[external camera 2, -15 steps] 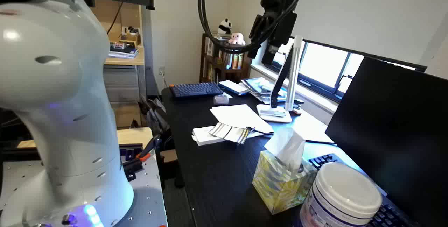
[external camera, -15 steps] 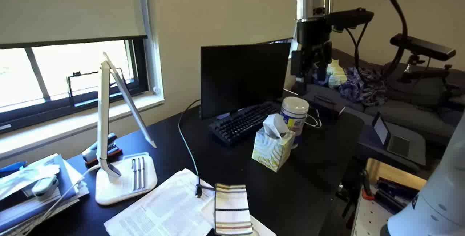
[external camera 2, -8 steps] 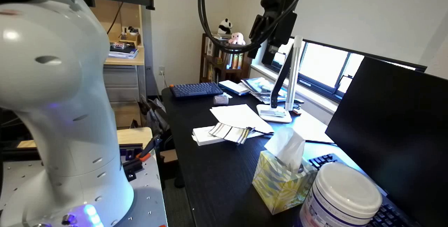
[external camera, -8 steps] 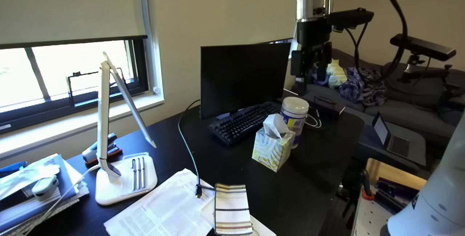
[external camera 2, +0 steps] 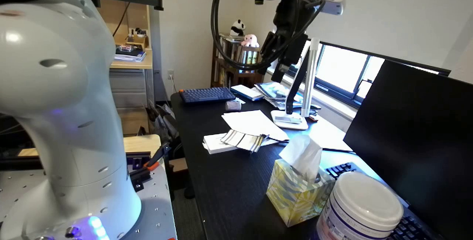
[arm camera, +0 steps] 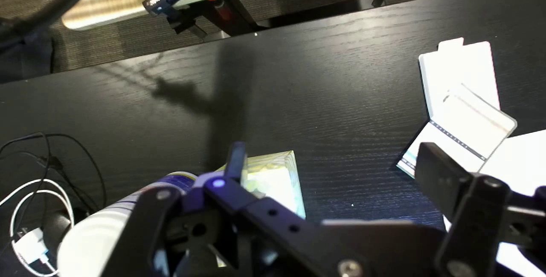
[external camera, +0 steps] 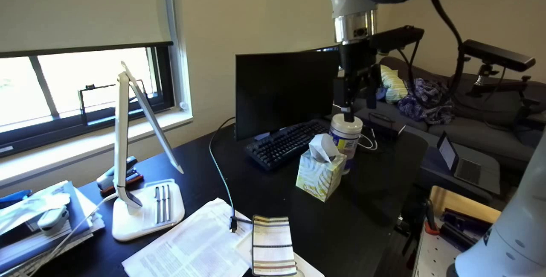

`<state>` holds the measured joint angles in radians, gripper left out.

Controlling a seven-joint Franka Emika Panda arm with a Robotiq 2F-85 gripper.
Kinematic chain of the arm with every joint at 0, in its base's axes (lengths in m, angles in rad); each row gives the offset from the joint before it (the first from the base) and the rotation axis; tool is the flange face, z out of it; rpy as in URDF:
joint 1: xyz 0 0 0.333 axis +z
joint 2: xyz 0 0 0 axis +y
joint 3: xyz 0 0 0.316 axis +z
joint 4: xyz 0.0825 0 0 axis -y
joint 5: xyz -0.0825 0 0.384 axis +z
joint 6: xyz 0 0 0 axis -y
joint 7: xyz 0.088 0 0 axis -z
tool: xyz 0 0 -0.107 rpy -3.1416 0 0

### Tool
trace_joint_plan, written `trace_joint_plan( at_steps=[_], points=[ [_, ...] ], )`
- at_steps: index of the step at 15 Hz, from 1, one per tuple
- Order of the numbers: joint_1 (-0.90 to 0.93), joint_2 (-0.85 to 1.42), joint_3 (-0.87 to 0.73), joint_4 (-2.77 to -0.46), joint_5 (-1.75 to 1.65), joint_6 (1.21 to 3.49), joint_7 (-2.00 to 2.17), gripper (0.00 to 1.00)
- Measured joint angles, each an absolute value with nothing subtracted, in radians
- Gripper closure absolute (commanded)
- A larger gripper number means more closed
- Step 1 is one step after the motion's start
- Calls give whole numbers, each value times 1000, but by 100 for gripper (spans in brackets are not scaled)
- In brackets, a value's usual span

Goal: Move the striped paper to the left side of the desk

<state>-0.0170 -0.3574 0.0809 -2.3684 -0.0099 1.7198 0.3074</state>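
The striped paper (external camera: 273, 245) lies on the dark desk (external camera: 341, 221), partly over white sheets (external camera: 192, 243) and a flat white item (external camera 2: 212, 145). It also shows in the other views as a striped piece (external camera 2: 242, 140) and, overexposed, a pale piece with a dark band (arm camera: 473, 125). My gripper (external camera: 360, 104) hangs well above the desk, near the wipes tub and tissue box, apart from the paper. In the wrist view the gripper (arm camera: 335, 161) has its jaws wide apart with nothing between them. The right finger (arm camera: 439, 179) covers part of the paper's edge.
A tissue box (external camera: 320, 176) and a tall wipes tub (external camera 2: 360, 206) stand below the gripper. A monitor (external camera: 286, 93), a keyboard (external camera: 286, 142) and a white lamp (external camera: 121, 140) stand on the desk. A cable plug (external camera: 233, 223) lies beside the paper.
My gripper has moved down and slightly left in an exterior view over the last half second. It was still before that. The paper and the desk items have not moved.
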Motion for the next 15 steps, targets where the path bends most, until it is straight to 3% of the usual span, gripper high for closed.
trace_joint_plan(
  at_steps=[9, 15],
  points=[
    [65, -86, 153, -2396, 29, 2011, 550, 0],
    [95, -14, 158, -2383, 29, 2038, 625, 0]
  ],
)
